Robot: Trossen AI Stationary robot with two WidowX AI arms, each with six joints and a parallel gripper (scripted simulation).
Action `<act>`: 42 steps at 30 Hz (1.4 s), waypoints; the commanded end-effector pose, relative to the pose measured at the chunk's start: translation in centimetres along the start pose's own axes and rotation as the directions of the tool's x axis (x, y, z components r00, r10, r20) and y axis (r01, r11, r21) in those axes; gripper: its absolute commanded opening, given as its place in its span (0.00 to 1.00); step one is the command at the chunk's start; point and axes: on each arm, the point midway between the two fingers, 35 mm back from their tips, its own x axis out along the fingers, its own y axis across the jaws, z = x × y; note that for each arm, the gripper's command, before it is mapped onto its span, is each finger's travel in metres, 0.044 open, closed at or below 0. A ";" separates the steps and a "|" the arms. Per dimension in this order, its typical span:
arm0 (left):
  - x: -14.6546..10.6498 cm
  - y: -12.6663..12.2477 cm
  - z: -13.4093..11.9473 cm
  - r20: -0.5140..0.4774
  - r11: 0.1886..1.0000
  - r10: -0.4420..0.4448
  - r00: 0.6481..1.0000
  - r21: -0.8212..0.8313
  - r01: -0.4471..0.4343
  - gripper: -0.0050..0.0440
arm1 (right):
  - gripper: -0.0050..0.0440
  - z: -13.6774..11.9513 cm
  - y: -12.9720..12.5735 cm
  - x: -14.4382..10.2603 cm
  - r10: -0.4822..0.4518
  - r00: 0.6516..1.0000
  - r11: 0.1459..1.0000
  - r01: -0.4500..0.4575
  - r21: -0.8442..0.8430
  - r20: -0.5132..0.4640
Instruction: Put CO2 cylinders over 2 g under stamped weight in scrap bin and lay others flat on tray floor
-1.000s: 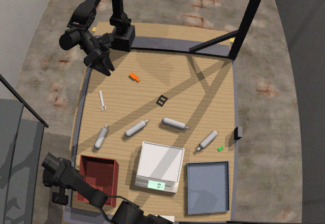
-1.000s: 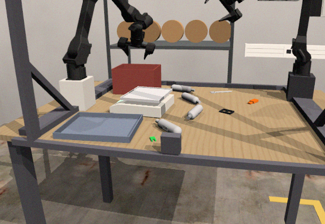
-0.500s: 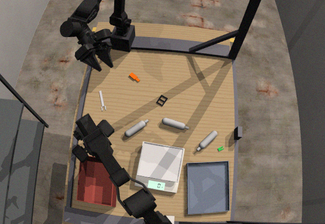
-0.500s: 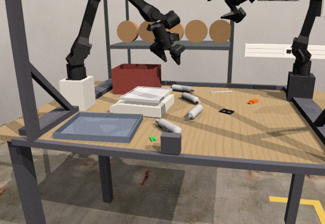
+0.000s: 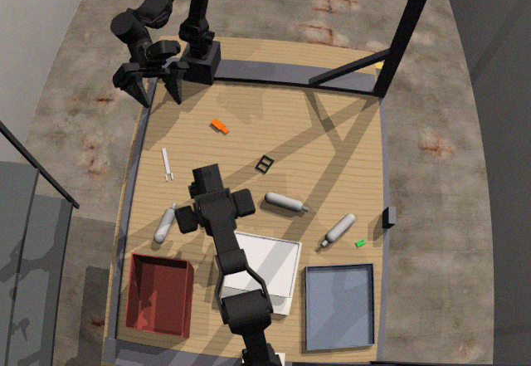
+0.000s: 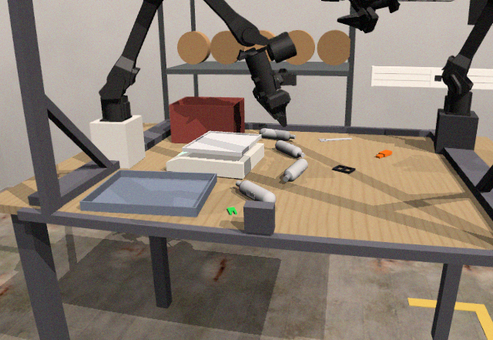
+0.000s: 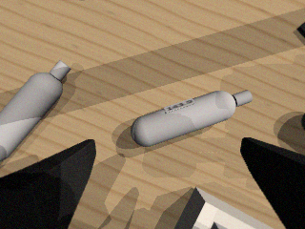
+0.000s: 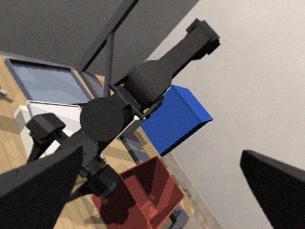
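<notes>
Several grey CO2 cylinders lie on the wooden table. Three show in the top view: one at the left [image 5: 165,225], one in the middle [image 5: 284,202] and one at the right [image 5: 339,229]. My left gripper [image 5: 214,212] is open and empty, and it hovers over a fourth cylinder [image 7: 186,116] [image 6: 289,148], which it hides in the top view. The white scale [image 5: 261,263] stands between the red scrap bin [image 5: 158,295] and the blue-grey tray [image 5: 338,306]; both are empty. My right gripper [image 5: 156,85] is open and empty, high over the far left corner.
An orange piece [image 5: 219,125], a white tool [image 5: 166,164], a black buckle [image 5: 264,163] and a green clip [image 5: 360,243] lie on the table. A dark block [image 5: 388,217] sits on the right edge. Frame posts stand at the corners.
</notes>
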 end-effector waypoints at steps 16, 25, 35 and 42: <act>-0.2 -2.8 0.4 0.007 0.996 -0.038 0.999 0.079 0.037 1.00 | 1.00 0.9 -2.3 -4.1 -0.501 0.855 0.733 0.502 0.459 -0.134; -0.2 -2.8 0.4 0.007 0.996 -0.038 0.999 0.079 0.037 1.00 | 1.00 1.6 -3.4 -5.2 -0.598 0.775 0.582 0.596 0.553 -0.207; -0.2 -2.8 0.4 0.008 0.997 -0.036 0.999 0.076 0.036 1.00 | 1.00 2.1 -3.9 -5.6 -0.642 0.726 0.490 0.636 0.596 -0.247; -0.1 -2.8 0.7 0.009 0.996 -0.038 0.999 0.084 0.037 0.90 | 1.00 2.0 -3.9 -5.5 -0.637 0.729 0.497 0.636 0.590 -0.250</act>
